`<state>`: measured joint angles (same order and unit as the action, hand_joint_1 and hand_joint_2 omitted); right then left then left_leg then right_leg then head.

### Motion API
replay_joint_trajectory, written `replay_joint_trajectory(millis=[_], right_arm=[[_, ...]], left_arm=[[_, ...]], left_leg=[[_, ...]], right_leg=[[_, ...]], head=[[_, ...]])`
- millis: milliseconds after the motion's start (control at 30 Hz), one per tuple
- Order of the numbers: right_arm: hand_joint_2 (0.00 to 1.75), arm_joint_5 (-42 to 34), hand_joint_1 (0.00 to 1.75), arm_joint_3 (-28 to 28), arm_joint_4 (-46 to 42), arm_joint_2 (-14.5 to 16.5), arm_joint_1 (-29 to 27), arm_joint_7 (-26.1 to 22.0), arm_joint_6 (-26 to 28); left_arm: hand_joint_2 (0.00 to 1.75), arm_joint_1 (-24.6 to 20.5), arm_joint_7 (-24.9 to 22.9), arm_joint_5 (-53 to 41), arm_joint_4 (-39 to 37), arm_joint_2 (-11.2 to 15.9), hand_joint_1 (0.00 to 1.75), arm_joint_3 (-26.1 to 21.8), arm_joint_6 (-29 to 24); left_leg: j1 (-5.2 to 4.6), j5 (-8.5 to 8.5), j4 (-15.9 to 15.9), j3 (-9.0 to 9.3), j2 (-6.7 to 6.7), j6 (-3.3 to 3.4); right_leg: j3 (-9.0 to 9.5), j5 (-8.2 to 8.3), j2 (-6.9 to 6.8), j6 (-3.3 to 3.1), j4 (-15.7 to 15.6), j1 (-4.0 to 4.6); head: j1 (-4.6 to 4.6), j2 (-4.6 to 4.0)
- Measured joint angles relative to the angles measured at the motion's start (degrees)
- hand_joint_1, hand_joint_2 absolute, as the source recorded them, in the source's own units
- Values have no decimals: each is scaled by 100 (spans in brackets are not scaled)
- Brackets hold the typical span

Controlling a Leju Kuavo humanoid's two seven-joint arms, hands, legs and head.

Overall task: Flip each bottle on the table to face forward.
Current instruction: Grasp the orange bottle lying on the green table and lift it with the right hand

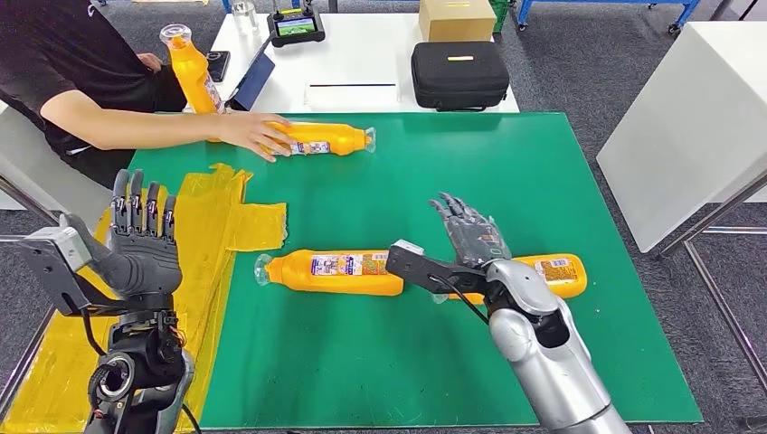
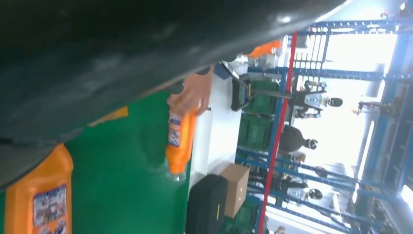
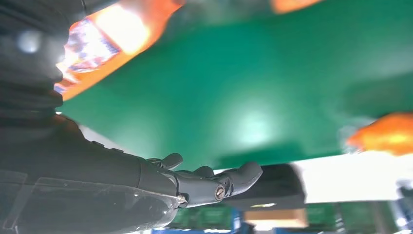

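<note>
Three orange bottles lie on the green mat point(image 1: 407, 181). The middle bottle point(image 1: 335, 271) has its label showing and its cap to the left. My right forearm partly hides the right bottle point(image 1: 563, 273). A person's hand point(image 1: 255, 134) rests on the far bottle point(image 1: 327, 138), seen again in the left wrist view as hand point(image 2: 192, 92) on bottle point(image 2: 179, 141). My right hand point(image 1: 470, 231) hovers open above the mat between the middle and right bottles, fingers point(image 3: 214, 183) spread. My left hand point(image 1: 140, 237) is raised at the left edge, fingers upright and apart, holding nothing.
A fourth orange bottle point(image 1: 192, 74) stands upright by the person at the back left. Yellow sheets point(image 1: 222, 217) cover the mat's left side. A black case point(image 1: 459, 74), a cardboard box point(image 1: 457, 18) and a tablet point(image 1: 296, 25) sit on the white table behind. A white cabinet point(image 1: 687, 117) stands at the right.
</note>
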<state>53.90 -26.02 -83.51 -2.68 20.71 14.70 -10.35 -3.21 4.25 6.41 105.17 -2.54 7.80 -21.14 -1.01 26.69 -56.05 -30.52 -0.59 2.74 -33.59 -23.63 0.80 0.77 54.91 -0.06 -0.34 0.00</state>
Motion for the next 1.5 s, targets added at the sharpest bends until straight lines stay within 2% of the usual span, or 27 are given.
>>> replay_joint_trajectory(millis=[300, 500, 800, 1133, 1500], right_arm=[[175, -487, 0, -862, 1145, 507, 782, -51, -254], [175, -699, 0, -1151, 1702, 750, 1100, -78, -288], [175, -987, 0, -1532, 2347, 876, 1352, -94, -328], [175, -799, 0, -1903, 3348, 942, 1529, -95, -325], [175, -644, 0, -2066, 3764, 994, 1671, -99, -362]], left_arm=[[0, -136, 17, 21, 7, 42, 0, 306, -155], [0, -195, 25, -63, 49, 61, 0, 361, -215], [0, -174, 78, -166, 165, 108, 0, 402, -355], [0, 66, 200, -28, 408, 153, 0, 405, -520], [0, 203, 221, 21, 499, 162, 0, 405, -536]], left_leg=[[3, -1, 0, 2, 0, -1], [2, -1, 0, 2, -2, -1], [1, -1, 0, 1, -3, -1], [1, -1, 0, 3, -2, -1], [1, -1, 0, 7, 0, -1]], right_leg=[[-3, 0, 0, 0, 9, 2], [-2, 0, 0, 0, 10, 1], [-2, -1, 0, 0, 10, 0], [-2, 0, 0, 0, 10, 0], [0, -1, 0, 0, 9, 0]], head=[[0, 0], [1, 0], [2, 0], [1, 0], [1, 0]])
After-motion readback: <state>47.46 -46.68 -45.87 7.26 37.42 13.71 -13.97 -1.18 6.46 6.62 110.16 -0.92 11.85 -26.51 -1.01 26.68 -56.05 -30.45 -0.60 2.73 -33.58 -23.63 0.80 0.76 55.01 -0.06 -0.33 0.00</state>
